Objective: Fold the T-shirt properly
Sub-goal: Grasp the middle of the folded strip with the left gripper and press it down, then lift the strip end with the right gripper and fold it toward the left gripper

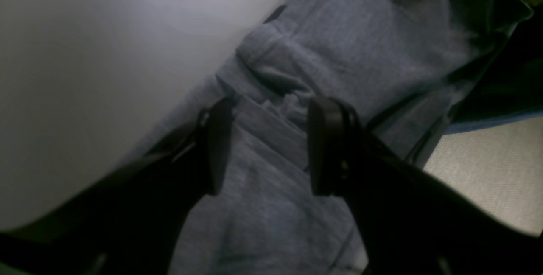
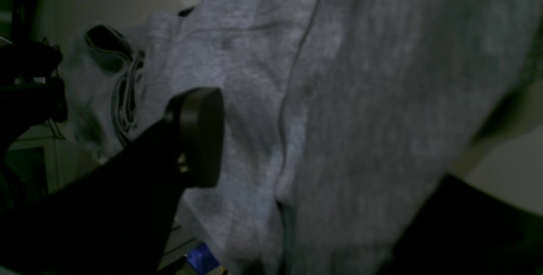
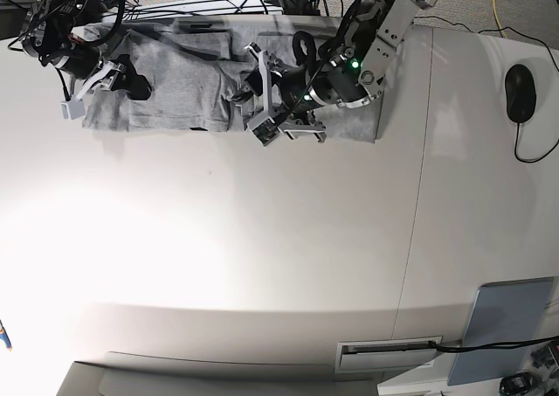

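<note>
Far right of the T-shirt (image 3: 175, 90), a computer mouse (image 3: 519, 93) lies well apart.

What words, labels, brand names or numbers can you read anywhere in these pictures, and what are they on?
None can be read in any view.
T-shirt: only plain grey cloth shows; no lettering is visible on the side facing up.
Computer mouse: no visible marking; too small to tell.
Grey pad at the table's near right corner: blank as far as can be seen.
Arms: a small green light, no readable label.
</note>
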{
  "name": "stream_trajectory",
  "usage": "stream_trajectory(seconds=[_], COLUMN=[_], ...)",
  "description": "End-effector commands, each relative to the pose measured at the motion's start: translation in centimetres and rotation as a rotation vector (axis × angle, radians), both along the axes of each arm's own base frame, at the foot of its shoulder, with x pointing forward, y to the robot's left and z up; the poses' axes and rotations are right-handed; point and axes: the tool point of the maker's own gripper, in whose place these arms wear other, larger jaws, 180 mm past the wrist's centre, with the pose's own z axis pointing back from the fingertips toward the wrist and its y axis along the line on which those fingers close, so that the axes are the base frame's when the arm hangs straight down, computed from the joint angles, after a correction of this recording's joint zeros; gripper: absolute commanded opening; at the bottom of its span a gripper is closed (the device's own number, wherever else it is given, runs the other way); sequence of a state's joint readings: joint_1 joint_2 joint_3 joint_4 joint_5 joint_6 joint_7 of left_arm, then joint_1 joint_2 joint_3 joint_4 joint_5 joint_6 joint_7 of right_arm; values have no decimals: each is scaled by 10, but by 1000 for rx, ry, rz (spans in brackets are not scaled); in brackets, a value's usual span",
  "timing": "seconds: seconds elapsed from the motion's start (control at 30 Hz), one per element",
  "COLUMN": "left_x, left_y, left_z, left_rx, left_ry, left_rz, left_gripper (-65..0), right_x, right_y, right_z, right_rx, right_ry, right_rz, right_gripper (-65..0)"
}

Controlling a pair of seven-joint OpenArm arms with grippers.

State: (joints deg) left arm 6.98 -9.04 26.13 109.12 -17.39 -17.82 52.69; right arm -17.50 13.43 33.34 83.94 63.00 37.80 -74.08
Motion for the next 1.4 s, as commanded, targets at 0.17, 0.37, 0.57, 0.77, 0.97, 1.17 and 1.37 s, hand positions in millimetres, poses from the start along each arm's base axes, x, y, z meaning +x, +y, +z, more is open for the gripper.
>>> stream_trajectory(seconds=[0.17,0.37,0.57,0.77,0.97,1.17,1.37], left_x=[3,-2,-5,-3,8,0,0], left_y=[-6,-5,6,30,57,61,59], left_z=[13,8,-1,-13,-18,-33,-38], left_rx=[-44,-37,3,65,81,48,23], left_ry=[-27,-10,-10,-8,0,32,36], left_rz=[3,1,-9,20,109,151,158], left_gripper=[-350,-350,-350,-350,-350,-350,-350], right_x=[-20,-13,-10,-4,7,16,27], right_y=[14,23,16,-39,-107,-100,-34], right_z=[-24,-30,-28,-12,32,76,109], right_rx=[-64,-99,-117,-276,-442,-539,-559], right_ry=[127,103,93,96,66,14,-167], right_rz=[111,137,134,155,107,133,181], right_gripper=[-303,-376,-616,-650,-650,-650,-650])
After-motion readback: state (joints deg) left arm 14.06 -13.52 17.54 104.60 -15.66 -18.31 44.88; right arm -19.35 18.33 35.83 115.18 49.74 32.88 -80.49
